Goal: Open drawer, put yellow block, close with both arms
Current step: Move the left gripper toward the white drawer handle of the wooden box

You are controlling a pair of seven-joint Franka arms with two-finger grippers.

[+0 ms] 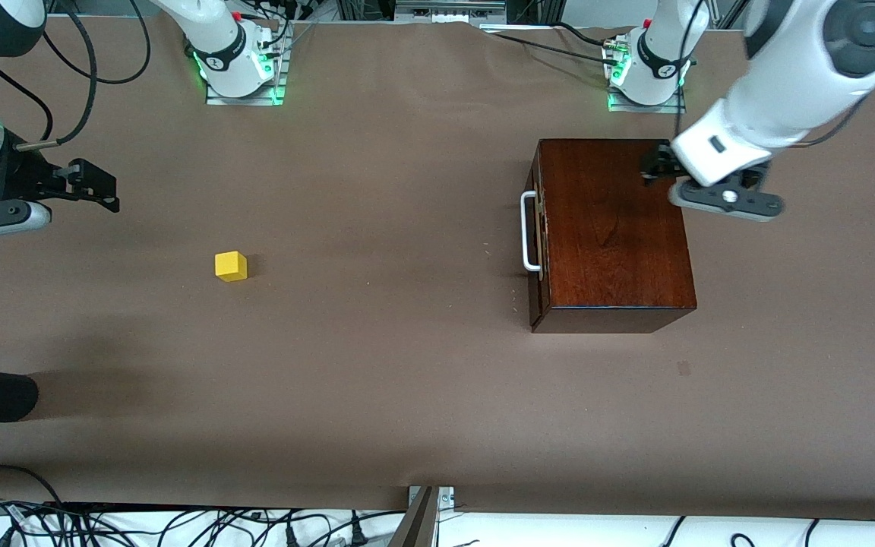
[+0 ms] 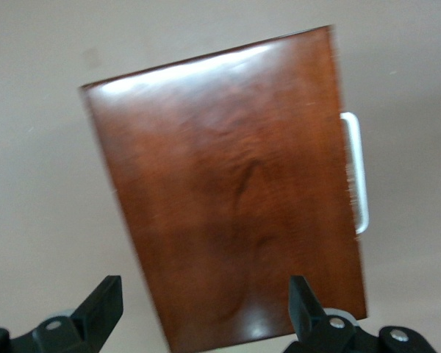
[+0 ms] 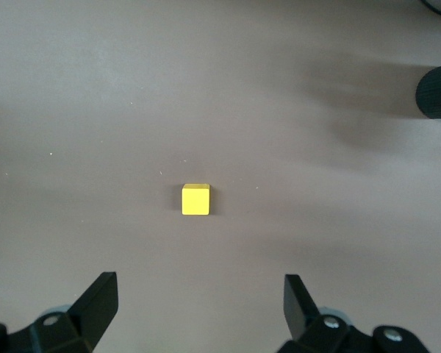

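Both released, the left gripper (image 1: 658, 169) is hovering over the glossy mahogany box (image 1: 612, 228) to reach its shut drawer's white bar handle (image 1: 529, 232), while the right gripper (image 1: 96, 186) is hanging over the table (image 1: 407, 365) near the small yellow cube (image 1: 231, 266), ready to pick it.

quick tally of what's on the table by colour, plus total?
Yellow: 1, the yellow block
Dark reddish-brown: 1, the wooden box with its drawer shut
Black: 1, the upright cylinder
Total: 3

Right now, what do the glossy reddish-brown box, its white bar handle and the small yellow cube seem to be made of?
The reddish-brown box: probably varnished wood, since grain and glare show on its top. The white bar handle: looks like painted metal, smooth and thin, though plastic is possible. The yellow cube: matte, evenly coloured; painted wood or plastic, I cannot tell.
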